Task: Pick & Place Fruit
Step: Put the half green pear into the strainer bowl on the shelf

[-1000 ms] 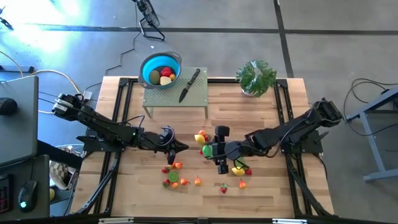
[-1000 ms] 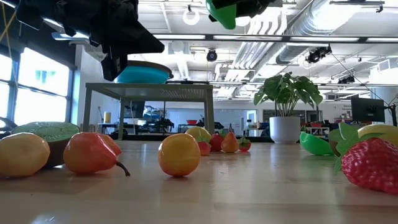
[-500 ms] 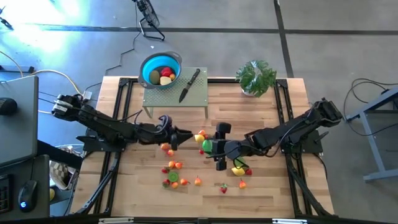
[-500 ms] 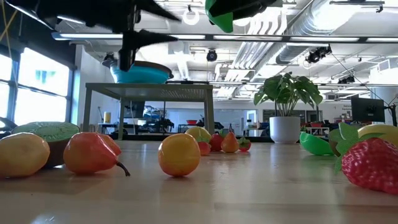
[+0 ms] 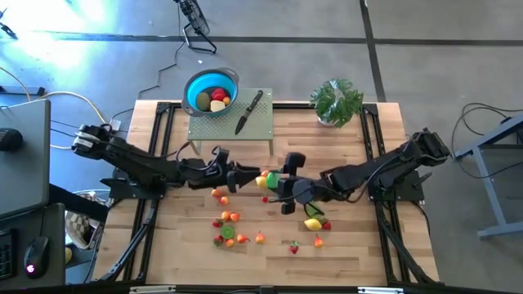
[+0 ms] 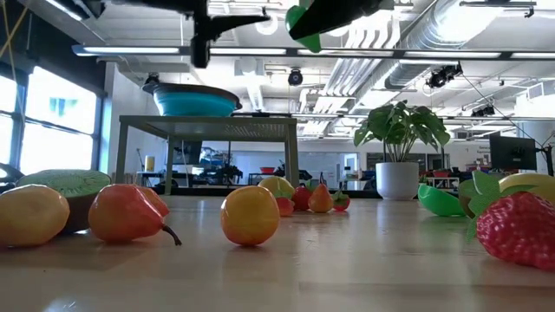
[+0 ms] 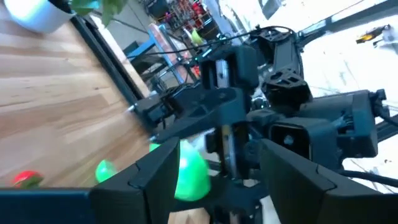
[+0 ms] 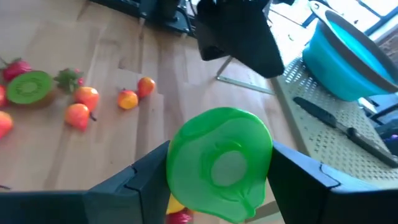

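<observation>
Over the last second the left gripper (image 5: 239, 177) travels from the worktop's (image 5: 351, 245) left-centre toward its middle and closes on the right gripper (image 5: 278, 181). At the start of that second its fingers are together; they now stand apart, with nothing visible between them. The right gripper shifts only a little, toward the rear edge. Both grippers now face each other above the middle of the worktop, nearly tip to tip.

We read this as the approach to a hand-over: the left fingers are opened to receive the green fruit half (image 8: 219, 163) that the right gripper carries. We judge the transfer not yet made, because the piece sits wholly in the right fingers (image 8: 142, 177), which are clamped on its two sides.

The green fruit half is held clear of the worktop, as the low view shows it high in the air (image 6: 305, 19). It is a halved piece, slightly elongated. In the right wrist view its cut face, with a pale round core, is turned toward that camera, so the rounded back points toward the left gripper. In the high view we cannot tell its long axis.

The remaining fruit (image 5: 231, 217) lies scattered between the middle and the front edge. The blue bowl (image 5: 211, 91) on the small raised stand (image 5: 261, 126) at the rear edge already holds several pieces.
</observation>
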### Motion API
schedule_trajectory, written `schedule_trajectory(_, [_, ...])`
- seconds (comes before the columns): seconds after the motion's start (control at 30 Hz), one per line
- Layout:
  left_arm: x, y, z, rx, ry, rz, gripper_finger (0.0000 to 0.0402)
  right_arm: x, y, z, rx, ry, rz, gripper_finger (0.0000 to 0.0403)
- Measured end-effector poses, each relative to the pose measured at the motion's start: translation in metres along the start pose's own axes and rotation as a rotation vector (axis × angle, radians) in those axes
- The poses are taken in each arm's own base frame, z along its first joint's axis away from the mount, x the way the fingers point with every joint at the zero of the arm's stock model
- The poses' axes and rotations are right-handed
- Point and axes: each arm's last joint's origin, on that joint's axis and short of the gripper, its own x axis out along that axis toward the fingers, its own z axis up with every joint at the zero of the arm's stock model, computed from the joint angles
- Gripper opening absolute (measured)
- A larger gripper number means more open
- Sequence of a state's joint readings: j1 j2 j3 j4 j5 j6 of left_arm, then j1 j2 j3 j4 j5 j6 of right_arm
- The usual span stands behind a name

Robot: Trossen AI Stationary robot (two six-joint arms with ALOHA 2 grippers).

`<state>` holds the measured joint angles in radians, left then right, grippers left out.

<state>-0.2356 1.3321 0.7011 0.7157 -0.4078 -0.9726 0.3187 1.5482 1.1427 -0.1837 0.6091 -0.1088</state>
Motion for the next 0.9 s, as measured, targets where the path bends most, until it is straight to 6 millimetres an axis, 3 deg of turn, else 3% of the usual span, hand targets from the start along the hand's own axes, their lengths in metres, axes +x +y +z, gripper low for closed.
schedule_trajectory(0.3, [0.022, -0.006, -0.005, -0.005, 0.044, 0.189, 0.0189, 0.002, -0.005, -0.001, -0.067, 0.019, -0.067, 0.0223])
schedule_trajectory(0.53, [0.031, -0.012, -0.005, -0.035, 0.008, 0.203, 0.0188, 0.005, -0.01, -0.004, -0.087, 0.043, -0.085, 0.0224])
schedule_trajectory(0.9, [0.041, -0.002, -0.015, -0.104, -0.017, 0.339, 0.0188, 0.008, -0.015, -0.006, -0.18, 0.073, -0.101, 0.0224])
